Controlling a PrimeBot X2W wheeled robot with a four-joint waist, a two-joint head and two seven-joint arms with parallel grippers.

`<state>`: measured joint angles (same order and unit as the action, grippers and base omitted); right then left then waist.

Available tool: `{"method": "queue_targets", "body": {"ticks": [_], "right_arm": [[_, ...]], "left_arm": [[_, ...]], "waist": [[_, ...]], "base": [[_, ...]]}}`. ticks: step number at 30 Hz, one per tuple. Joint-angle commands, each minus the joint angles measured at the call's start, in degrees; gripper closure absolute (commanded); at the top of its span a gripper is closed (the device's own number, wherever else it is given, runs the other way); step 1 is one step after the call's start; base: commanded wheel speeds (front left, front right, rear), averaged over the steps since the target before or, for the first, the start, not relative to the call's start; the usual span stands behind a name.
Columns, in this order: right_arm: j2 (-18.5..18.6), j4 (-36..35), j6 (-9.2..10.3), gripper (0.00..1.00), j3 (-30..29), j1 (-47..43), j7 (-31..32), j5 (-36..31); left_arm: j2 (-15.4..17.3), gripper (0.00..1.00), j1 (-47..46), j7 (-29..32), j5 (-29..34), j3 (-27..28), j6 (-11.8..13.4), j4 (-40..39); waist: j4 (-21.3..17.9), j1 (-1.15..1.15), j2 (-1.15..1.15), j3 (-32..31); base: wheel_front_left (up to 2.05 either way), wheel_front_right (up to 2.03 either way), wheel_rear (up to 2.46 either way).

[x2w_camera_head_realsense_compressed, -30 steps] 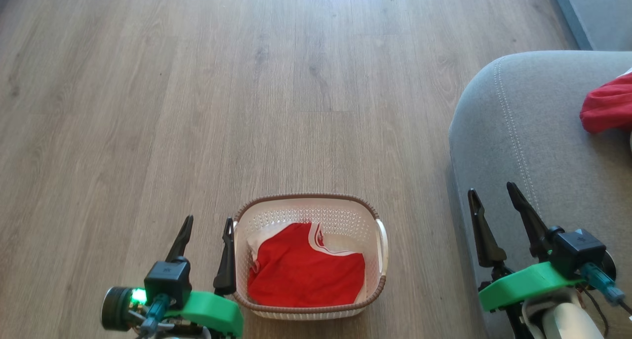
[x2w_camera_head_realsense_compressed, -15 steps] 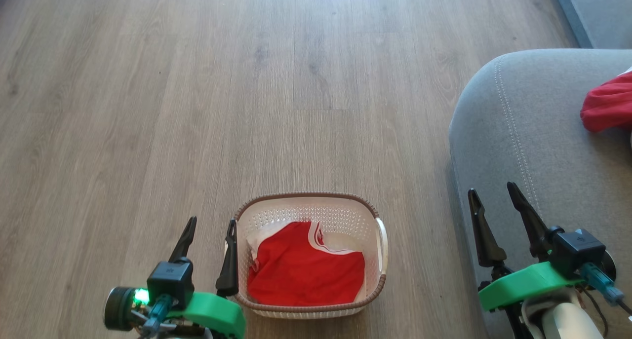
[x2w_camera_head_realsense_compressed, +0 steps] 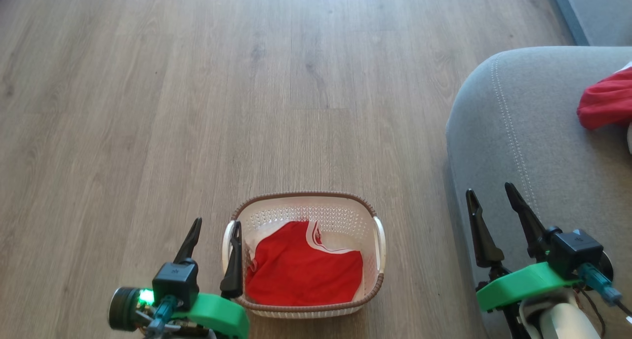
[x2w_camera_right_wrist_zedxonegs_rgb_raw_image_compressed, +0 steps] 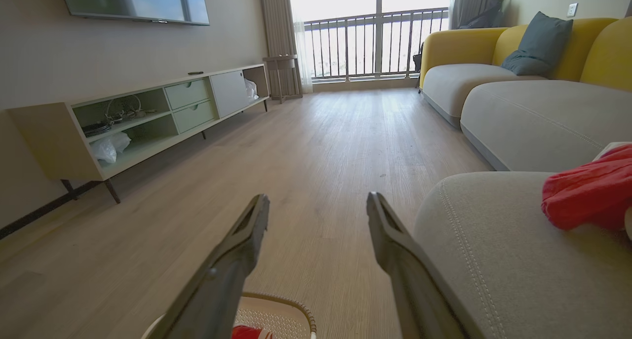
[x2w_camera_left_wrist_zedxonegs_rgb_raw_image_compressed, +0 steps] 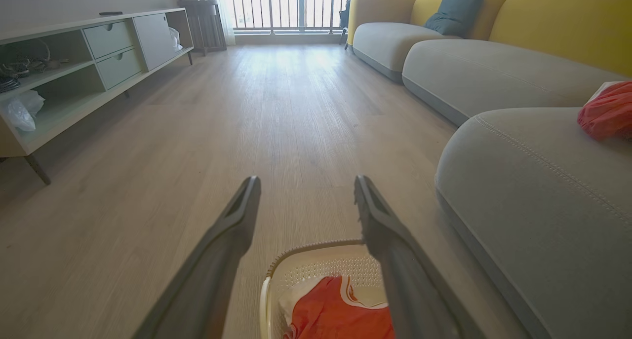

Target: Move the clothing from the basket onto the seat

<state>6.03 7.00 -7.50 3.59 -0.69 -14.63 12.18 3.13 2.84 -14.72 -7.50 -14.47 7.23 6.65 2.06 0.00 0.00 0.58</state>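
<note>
The cream basket (x2w_camera_head_realsense_compressed: 306, 197) stands on the wood floor with red clothing (x2w_camera_head_realsense_compressed: 303, 272) lying in it. A second red garment (x2w_camera_head_realsense_compressed: 605, 104) lies on the grey seat (x2w_camera_head_realsense_compressed: 523, 131) at the right. My left gripper (x2w_camera_head_realsense_compressed: 217, 223) is open beside the basket's left wall, its inner finger over the left handle and holding nothing. My right gripper (x2w_camera_head_realsense_compressed: 489, 188) is open and empty at the seat's front edge. In the left wrist view the left gripper (x2w_camera_left_wrist_zedxonegs_rgb_raw_image_compressed: 306, 181) stands over the basket (x2w_camera_left_wrist_zedxonegs_rgb_raw_image_compressed: 316, 245) and the clothing (x2w_camera_left_wrist_zedxonegs_rgb_raw_image_compressed: 340, 314). In the right wrist view the right gripper (x2w_camera_right_wrist_zedxonegs_rgb_raw_image_compressed: 317, 198) is beside the seat (x2w_camera_right_wrist_zedxonegs_rgb_raw_image_compressed: 518, 240).
A low cabinet (x2w_camera_right_wrist_zedxonegs_rgb_raw_image_compressed: 148, 117) with shelves and drawers lines the left wall. More grey sofa sections (x2w_camera_left_wrist_zedxonegs_rgb_raw_image_compressed: 484, 72) with yellow backs run beyond the seat. A balcony railing (x2w_camera_right_wrist_zedxonegs_rgb_raw_image_compressed: 365, 43) closes the far end. Open wood floor (x2w_camera_head_realsense_compressed: 247, 107) stretches ahead of the basket.
My left gripper has edged right, so its inner finger now overlaps the basket's left handle. The whole picture has shifted slightly. The right gripper and clothing have kept their places.
</note>
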Motion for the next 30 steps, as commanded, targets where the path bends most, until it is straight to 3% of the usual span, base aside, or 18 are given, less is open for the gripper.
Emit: {"method": "queue_targets", "body": {"ticks": [1, 16, 30], "right_arm": [[0.61, -1.62, 0.01, 0.0, 1.32, 2.36, -0.37, 0.09], [0.67, -2.01, 0.01, 0.0, 1.13, 3.4, -0.37, 0.07], [1.48, -3.9, 0.01, 0.0, -0.79, 8.34, -0.37, 0.27]], "left_arm": [[-0.25, 0.0, -1.5, -0.28, 0.0, 1.77, 0.0, -1.52], [-0.25, 0.0, -2.74, -0.28, 0.32, 1.77, -1.02, -0.95], [-0.25, 0.0, -13.26, -0.28, 3.64, -1.84, -1.4, 5.25]], "waist": [[-0.24, 0.0, 0.0, 0.04], [-2.37, 0.0, 0.0, 3.09], [-5.31, 0.0, 0.0, 20.46]], "base": [[0.0, 0.0, 0.0], [0.0, 0.0, 0.0], [0.0, 0.0, 0.0]]}}
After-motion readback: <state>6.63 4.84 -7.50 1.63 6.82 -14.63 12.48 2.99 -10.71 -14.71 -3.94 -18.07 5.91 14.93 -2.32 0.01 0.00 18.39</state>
